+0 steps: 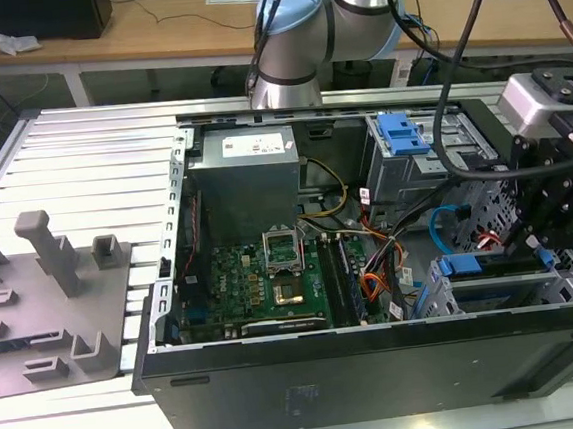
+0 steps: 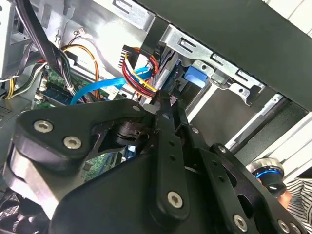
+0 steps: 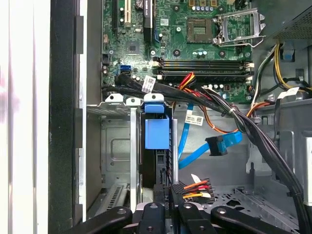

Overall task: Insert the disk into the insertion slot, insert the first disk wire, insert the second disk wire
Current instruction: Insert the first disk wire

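Farthest from the fingers, at the exterior view's left, we see a matte grey moulded fixture (image 1: 48,296) with blocky uprights, lying on the ribbed aluminium table (image 1: 81,162). Next comes the open black computer case (image 1: 380,367), its green circuit board (image 1: 257,277) well away from the fingers. Nearer, the disk (image 3: 157,132), in its glossy blue plastic carrier, sits edge-on inside the insertion slot (image 3: 116,151), a silver sheet-metal bay just ahead of the fingertips. The gripper (image 2: 165,97) has its slim black fingers (image 2: 163,129) set narrow. They seem to pinch the dark blocky plug of the first disk wire (image 3: 189,186), a red, orange and yellow bundle, at the disk's near end. Just beyond it the second disk wire (image 3: 184,136), a flat bright blue ribbon, curves in a loop, its dark plug apart from the disk.
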`<action>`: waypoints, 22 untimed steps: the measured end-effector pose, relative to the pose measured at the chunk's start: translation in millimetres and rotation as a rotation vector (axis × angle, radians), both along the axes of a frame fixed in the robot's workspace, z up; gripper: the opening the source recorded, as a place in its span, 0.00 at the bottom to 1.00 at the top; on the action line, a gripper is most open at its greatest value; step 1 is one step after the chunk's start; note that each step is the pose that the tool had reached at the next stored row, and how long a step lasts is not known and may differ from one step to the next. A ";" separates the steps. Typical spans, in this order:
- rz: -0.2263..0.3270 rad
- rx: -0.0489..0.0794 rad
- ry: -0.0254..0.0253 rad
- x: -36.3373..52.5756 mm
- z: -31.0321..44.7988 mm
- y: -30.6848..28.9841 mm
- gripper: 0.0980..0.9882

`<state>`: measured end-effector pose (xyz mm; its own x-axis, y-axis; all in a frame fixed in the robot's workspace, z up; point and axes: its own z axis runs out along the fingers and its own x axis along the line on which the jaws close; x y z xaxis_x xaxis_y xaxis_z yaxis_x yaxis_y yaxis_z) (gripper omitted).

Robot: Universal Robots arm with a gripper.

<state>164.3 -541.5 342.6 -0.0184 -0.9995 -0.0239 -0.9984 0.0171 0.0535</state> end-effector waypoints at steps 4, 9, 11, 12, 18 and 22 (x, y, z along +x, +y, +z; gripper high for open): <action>0.000 0.000 0.0001 0.8 -3.6 -0.1 0.08; 0.000 0.000 0.0002 2.4 -8.8 -0.1 0.08; 0.000 0.000 0.0001 2.4 -9.0 -0.1 0.08; 0.000 0.000 0.0001 2.5 -8.9 -0.1 0.08; 0.000 -0.001 0.0001 2.5 2.6 0.0 0.17; 0.000 -0.005 0.0001 2.5 27.9 3.4 0.15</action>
